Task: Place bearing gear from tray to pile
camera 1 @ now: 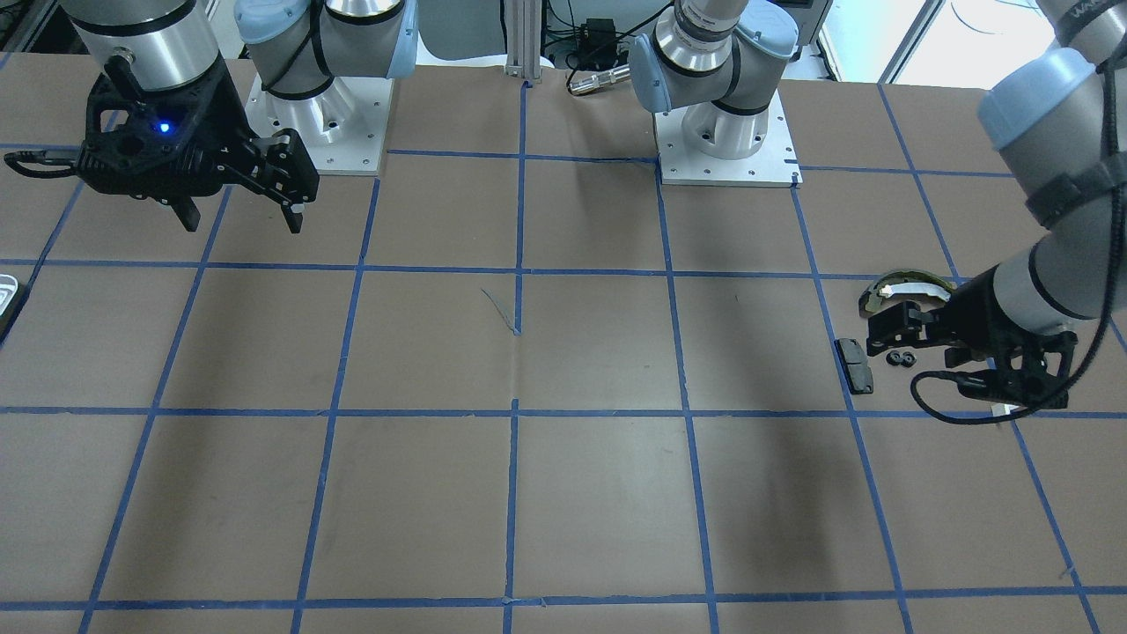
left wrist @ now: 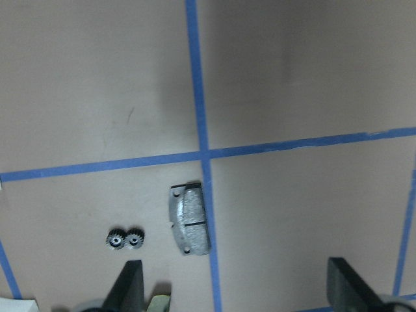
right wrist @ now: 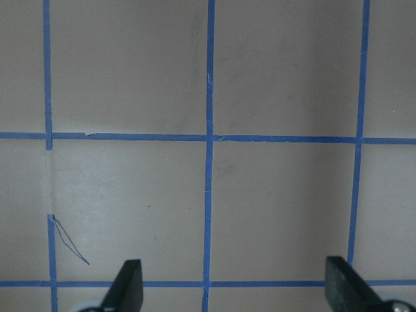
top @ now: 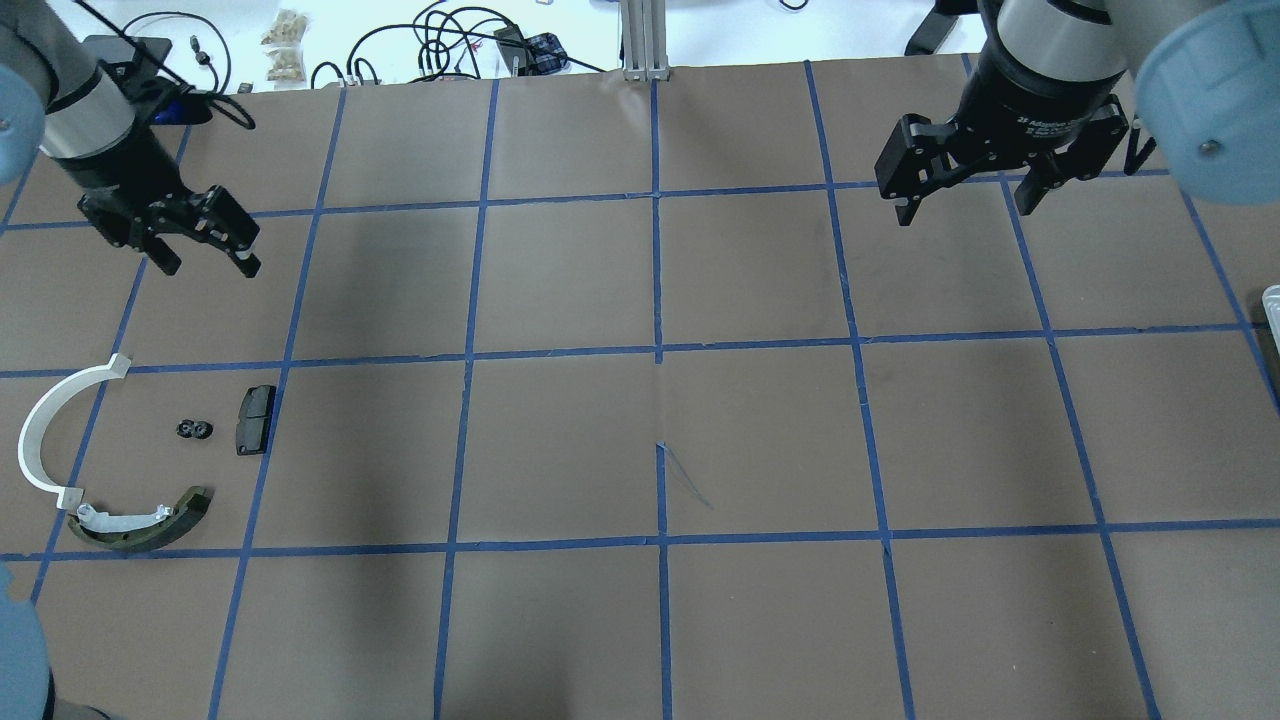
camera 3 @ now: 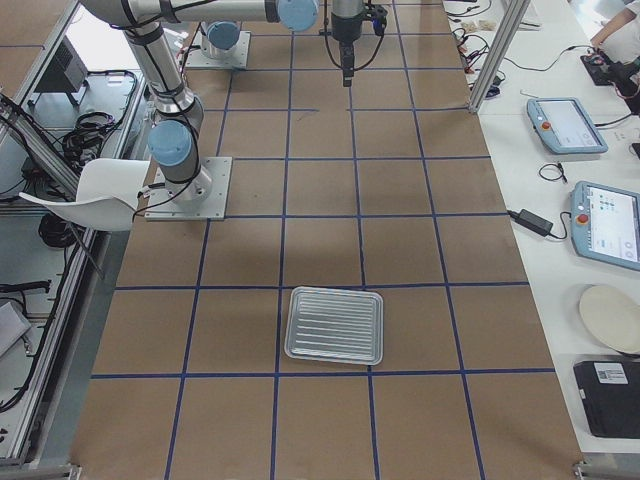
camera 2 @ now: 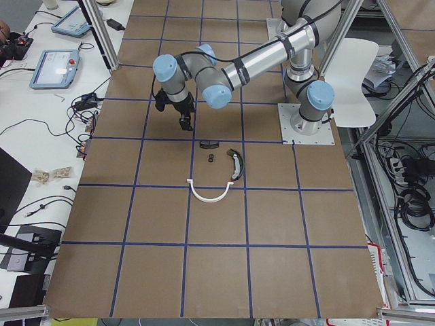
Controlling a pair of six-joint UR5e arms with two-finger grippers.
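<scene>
Two robot arms hovering over a taped-grid table [top: 560, 440], both grippers holding nothing.
The ribbed tray [camera 3: 335, 325] is sitting well apart from the right gripper [top: 966, 212], whose jaws are spread. Below and just ahead of the left gripper [top: 207, 262], also spread, the pile [camera 2: 206, 200] is lying: white arc [top: 45, 430], olive shoe [top: 150, 520], black pad [top: 255, 420], twin bearing gear [top: 195, 430]. The gear is probably light, stiff and roll-prone, so pinching across its toothed rims looks best.

Nothing legible — only blurred white print on the right gripper [top: 966, 208].
</scene>
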